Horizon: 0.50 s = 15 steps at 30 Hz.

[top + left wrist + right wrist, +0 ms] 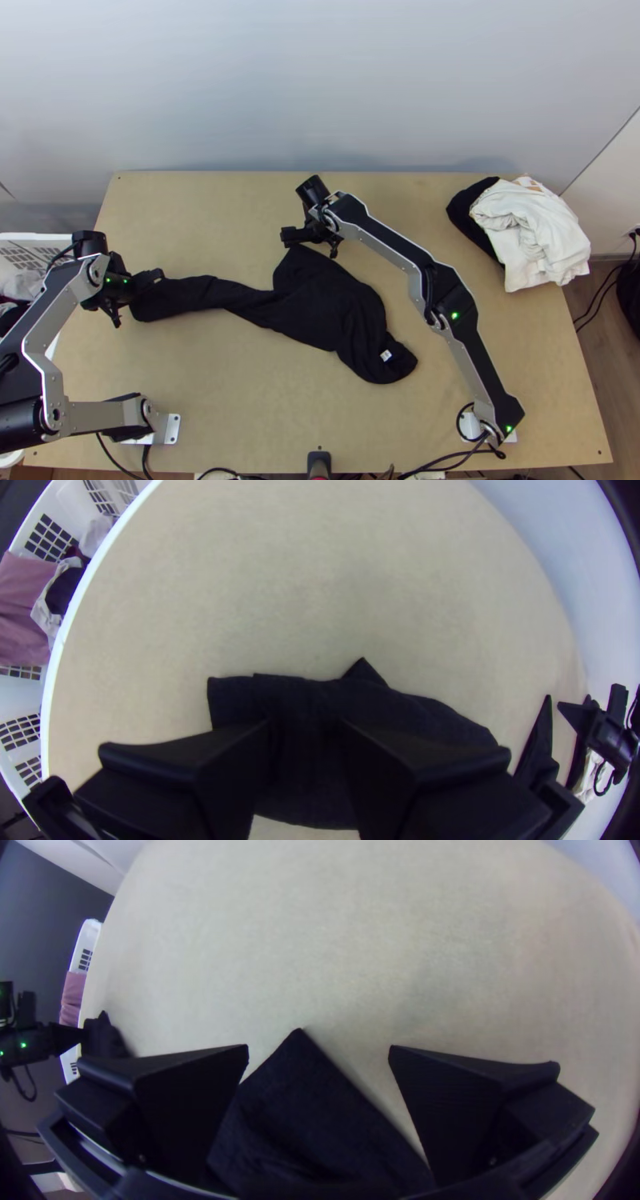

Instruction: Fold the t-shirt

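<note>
Seeing the black t-shirt lying bunched from left to lower centre of the frame, probably handling soft and limp; parting left fingers moderately, right fingers widely; needing pinches at left end and upper corner.

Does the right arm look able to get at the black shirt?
Likely yes: the right gripper is open, a corner of the black shirt showing between its fingers, nothing visibly in the way.

Left arm and right arm, mounted along the table's near edge: silver-grey plates, black joints and housings, small green lights. Black cables noted beside the table's near edge. Left gripper, right gripper: broad, flat, black fingers.
</note>
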Each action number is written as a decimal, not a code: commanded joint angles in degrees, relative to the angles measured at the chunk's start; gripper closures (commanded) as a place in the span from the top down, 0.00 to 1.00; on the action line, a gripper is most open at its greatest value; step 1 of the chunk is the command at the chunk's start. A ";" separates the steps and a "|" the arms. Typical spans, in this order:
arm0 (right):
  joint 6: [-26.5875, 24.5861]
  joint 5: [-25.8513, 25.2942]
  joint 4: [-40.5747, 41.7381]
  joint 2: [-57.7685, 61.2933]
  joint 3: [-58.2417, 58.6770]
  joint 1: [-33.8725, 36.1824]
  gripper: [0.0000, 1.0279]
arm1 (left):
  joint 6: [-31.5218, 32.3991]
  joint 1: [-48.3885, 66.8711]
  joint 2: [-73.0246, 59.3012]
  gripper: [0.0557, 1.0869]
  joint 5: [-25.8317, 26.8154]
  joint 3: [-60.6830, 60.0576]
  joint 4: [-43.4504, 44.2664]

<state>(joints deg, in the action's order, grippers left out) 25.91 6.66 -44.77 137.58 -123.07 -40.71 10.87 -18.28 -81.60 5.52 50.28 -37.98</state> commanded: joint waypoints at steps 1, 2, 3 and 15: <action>0.10 0.11 -2.16 3.05 -3.85 -0.25 0.95 | 0.11 0.00 0.30 0.21 0.02 -0.71 1.50; 0.10 0.20 -2.77 3.57 -4.82 -0.34 0.95 | -0.06 0.18 0.66 0.14 0.02 -0.71 1.68; 0.10 0.20 -2.95 3.93 -5.34 -0.42 0.95 | -0.24 0.27 1.18 0.07 0.02 -0.80 2.29; -1.21 0.20 -7.61 3.84 -5.43 -1.22 0.84 | -0.06 0.00 5.31 0.04 0.02 -0.45 2.47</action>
<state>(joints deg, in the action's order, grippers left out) 25.67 6.81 -49.98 141.05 -128.16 -41.52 10.63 -18.11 -77.78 5.54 49.69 -35.48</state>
